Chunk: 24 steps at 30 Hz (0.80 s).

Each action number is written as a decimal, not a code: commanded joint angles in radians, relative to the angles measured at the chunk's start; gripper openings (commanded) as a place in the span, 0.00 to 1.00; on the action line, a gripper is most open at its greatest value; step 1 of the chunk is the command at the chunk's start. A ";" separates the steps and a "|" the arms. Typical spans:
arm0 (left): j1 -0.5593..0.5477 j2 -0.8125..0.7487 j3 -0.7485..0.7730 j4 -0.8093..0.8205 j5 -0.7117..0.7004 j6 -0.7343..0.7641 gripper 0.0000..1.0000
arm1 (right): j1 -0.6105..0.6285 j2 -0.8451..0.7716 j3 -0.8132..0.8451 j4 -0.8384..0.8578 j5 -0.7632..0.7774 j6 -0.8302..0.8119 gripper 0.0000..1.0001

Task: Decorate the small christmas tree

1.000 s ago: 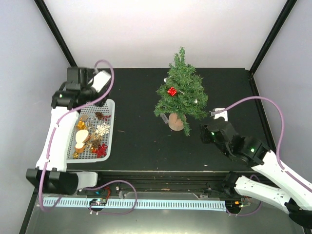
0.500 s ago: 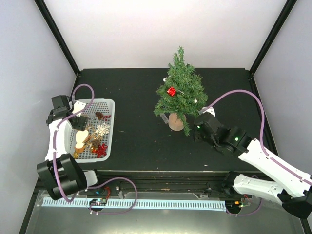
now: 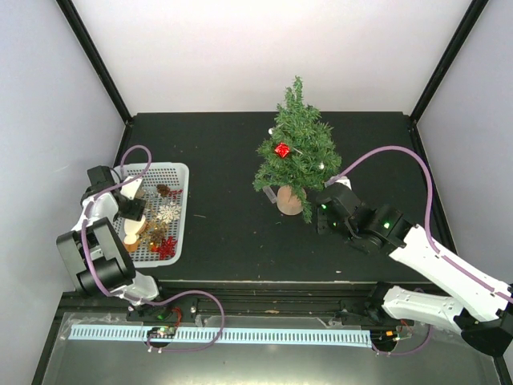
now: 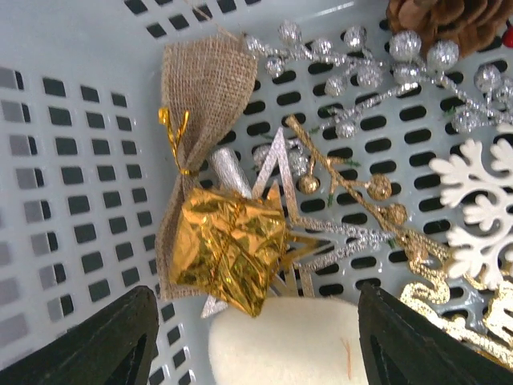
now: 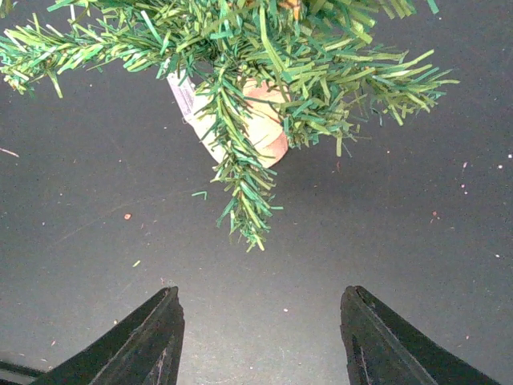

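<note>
The small christmas tree [image 3: 297, 152] stands upright at the table's middle back on its tan stump base [image 3: 290, 201], with a red gift ornament [image 3: 282, 149] on it. In the right wrist view its low branches [image 5: 240, 172] and stump [image 5: 260, 128] hang ahead. My right gripper [image 5: 260, 321] is open and empty, low over the table just right of the tree. My left gripper [image 4: 256, 321] is open inside the white basket [image 3: 183, 220], straddling a cream felt piece [image 4: 288, 341] just below a gold foil gift ornament [image 4: 228, 249].
The basket also holds a burlap bow [image 4: 204, 88], silver bead sprigs [image 4: 377, 64], a silver glitter star [image 4: 276, 172], a white snowflake [image 4: 481, 208], a pine cone [image 4: 449, 20] and red ornaments [image 3: 166, 247]. Black frame posts stand at the table's back corners.
My left arm has swung down from above the basket's far end into the basket. My right arm has moved left and forward toward the tree's base.
</note>
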State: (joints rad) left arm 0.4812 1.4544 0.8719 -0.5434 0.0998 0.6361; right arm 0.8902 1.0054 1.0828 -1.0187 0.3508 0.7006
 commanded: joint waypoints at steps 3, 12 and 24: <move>0.010 0.022 0.012 0.078 0.049 -0.006 0.70 | -0.003 0.001 0.016 0.002 -0.030 0.030 0.55; 0.012 0.080 0.027 0.101 0.041 -0.005 0.69 | -0.002 0.000 0.007 0.006 -0.039 0.031 0.55; 0.015 0.093 0.063 0.092 0.036 -0.008 0.41 | -0.003 -0.015 -0.026 0.026 -0.046 0.034 0.54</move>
State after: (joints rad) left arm 0.4885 1.5406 0.8921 -0.4625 0.1276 0.6342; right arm 0.8902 1.0054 1.0672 -1.0107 0.3099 0.7216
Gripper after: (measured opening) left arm 0.437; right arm 0.545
